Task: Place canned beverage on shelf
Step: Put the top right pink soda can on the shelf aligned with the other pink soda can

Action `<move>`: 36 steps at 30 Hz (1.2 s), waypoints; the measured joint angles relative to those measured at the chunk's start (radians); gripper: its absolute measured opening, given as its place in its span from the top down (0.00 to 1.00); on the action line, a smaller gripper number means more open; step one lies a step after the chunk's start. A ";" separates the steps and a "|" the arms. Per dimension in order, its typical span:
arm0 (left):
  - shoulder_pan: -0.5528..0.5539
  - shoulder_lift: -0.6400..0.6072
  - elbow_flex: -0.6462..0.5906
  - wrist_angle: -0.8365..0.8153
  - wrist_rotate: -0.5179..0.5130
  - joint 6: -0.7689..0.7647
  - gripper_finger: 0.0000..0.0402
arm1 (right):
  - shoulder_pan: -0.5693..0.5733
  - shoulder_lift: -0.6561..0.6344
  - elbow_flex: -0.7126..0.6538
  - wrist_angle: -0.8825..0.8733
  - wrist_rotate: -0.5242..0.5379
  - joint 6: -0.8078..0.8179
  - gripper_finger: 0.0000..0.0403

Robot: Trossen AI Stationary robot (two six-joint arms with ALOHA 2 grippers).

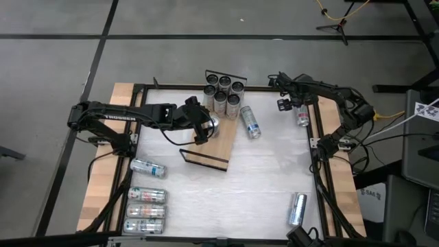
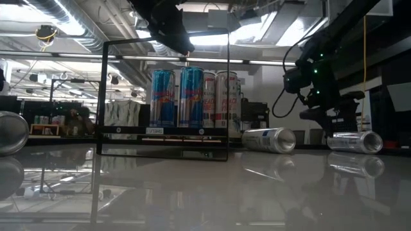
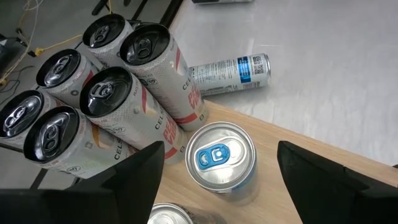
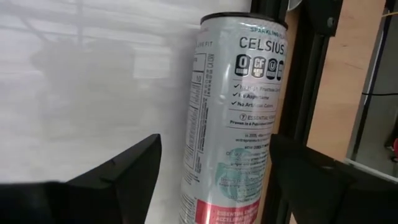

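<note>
I count six upright cans [image 1: 224, 92] grouped at the far end of the long light-wood shelf board [image 1: 218, 143], and one silver can with a blue tab [image 3: 221, 159] and another can standing just beside them. The left claw [image 1: 204, 125] hovers over the can with the blue tab, fingers wide apart, holding nothing. On the white tabletop [image 1: 260, 178] I see seven cans lying. The right claw [image 1: 287, 103] is open around a lying white Celsius can [image 4: 233, 118] at the right edge.
</note>
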 joint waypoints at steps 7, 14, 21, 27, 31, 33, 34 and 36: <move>0.000 0.000 0.000 0.000 0.000 0.000 0.24 | 0.000 0.000 0.036 -0.034 -0.040 0.000 0.28; 0.000 0.000 0.000 0.000 0.000 -0.001 0.24 | -0.001 0.000 0.081 -0.062 -0.002 -0.016 0.28; 0.000 0.000 0.000 0.001 0.000 -0.007 0.24 | -0.010 0.000 0.107 -0.062 0.013 -0.006 0.28; 0.000 0.000 0.000 0.002 0.000 -0.007 0.24 | -0.008 0.000 0.164 -0.140 0.050 0.002 0.28; 0.000 0.000 0.000 0.006 0.000 -0.007 0.24 | -0.008 -0.001 0.213 -0.179 0.096 0.003 0.28; 0.000 0.000 0.000 0.006 0.000 -0.007 0.24 | -0.008 -0.001 0.219 -0.174 0.102 0.003 0.28; 0.000 0.000 0.000 0.006 0.000 -0.007 0.24 | -0.008 -0.001 0.219 -0.168 0.107 -0.005 0.28; 0.000 0.000 0.000 0.006 0.000 -0.007 0.24 | -0.010 0.002 0.219 -0.166 0.118 -0.033 0.28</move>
